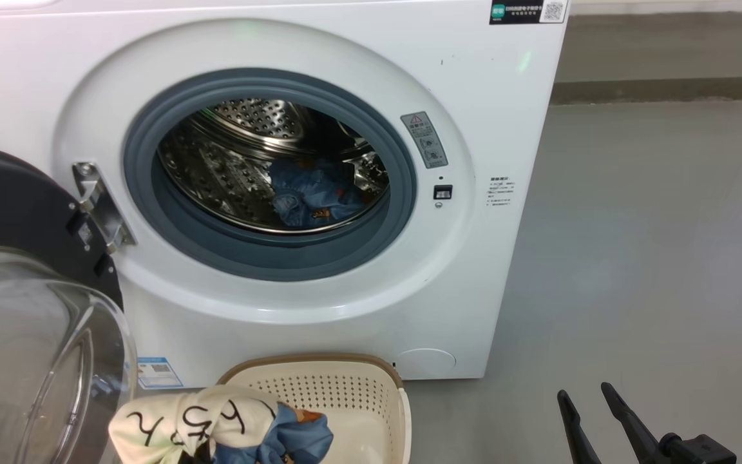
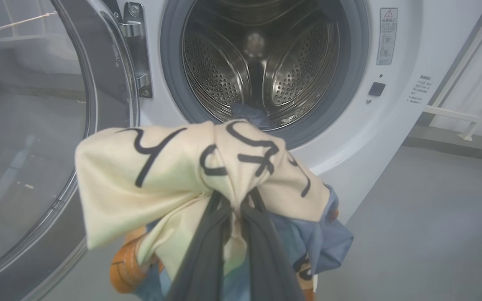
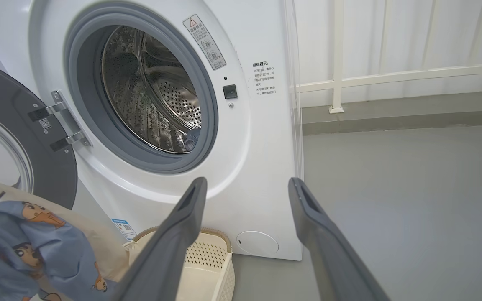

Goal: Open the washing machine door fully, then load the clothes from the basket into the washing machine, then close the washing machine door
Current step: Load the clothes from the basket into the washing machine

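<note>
Pinching the clothes (image 2: pixel 161 175) in our left gripper (image 2: pixel 236 199), hanging beside the basket (image 1: pixel 358 394) short of the washing machine (image 1: pixel 474 258), right gripper (image 3: pixel 247 184) spread empty, we risk dangling folds catching the gasket (image 1: pixel 268 259).

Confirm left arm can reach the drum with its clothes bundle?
Likely yes: the door is swung wide aside, nothing visibly blocks the drum, and the left pincer holds the clothes right before it.

We see bright, even, diffuse light and faint, soft shadows. Highlights glint on the drum (image 1: pixel 242 119), and glare hazes the glass of the washing machine door (image 1: pixel 23 361). A pink tint and green flare spots mark our head view. Wrist views bow straight lines near edges; the clothes (image 2: pixel 161 175) look slightly soft
</note>
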`<state>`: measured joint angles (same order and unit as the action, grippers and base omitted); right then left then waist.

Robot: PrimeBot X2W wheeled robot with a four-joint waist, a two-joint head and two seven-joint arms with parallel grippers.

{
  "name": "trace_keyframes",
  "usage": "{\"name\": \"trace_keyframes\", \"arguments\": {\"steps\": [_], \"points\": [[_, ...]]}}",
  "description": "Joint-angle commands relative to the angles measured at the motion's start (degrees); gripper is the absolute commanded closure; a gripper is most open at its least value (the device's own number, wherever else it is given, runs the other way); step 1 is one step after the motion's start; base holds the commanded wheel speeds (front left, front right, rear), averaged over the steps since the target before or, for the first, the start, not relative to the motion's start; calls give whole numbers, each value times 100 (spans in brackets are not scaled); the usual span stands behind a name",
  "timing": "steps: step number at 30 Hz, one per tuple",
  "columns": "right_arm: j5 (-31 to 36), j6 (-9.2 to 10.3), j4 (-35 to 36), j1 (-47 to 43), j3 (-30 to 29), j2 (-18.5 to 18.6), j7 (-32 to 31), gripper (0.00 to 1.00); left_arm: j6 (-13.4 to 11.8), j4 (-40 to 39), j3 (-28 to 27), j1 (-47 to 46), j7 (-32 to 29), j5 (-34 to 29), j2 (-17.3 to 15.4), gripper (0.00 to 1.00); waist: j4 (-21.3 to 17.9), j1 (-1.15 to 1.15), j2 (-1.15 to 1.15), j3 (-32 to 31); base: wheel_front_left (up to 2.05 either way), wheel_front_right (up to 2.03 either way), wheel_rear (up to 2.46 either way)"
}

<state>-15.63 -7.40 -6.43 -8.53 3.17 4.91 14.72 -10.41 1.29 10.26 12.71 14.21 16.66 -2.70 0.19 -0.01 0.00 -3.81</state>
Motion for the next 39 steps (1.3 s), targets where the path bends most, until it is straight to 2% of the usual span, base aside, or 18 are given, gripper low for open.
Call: {"name": "trace_keyframes", "arguments": {"steps": [1,14,22,33,39], "points": [[106,-9,155,88,174,65,28,0,-27,-248,-199,-106,78,-86,-18,100,45,1,0,-49,0,0,0],[142,-9,209,132,155,86,28,0,46,-451,-280,-162,79,-111,-18,100,-74,1,0,80,0,0,0],[142,-9,230,180,115,47,28,0,96,-492,-57,-478,79,-121,-18,100,-124,1,0,240,0,0,0],[126,-9,229,371,210,39,28,0,-41,-274,403,-1683,79,8,-18,100,-333,1,0,679,0,0,0],[93,-9,236,568,194,20,28,0,-104,215,321,-2672,79,-36,-18,100,-595,1,0,992,0,0,0]]}}
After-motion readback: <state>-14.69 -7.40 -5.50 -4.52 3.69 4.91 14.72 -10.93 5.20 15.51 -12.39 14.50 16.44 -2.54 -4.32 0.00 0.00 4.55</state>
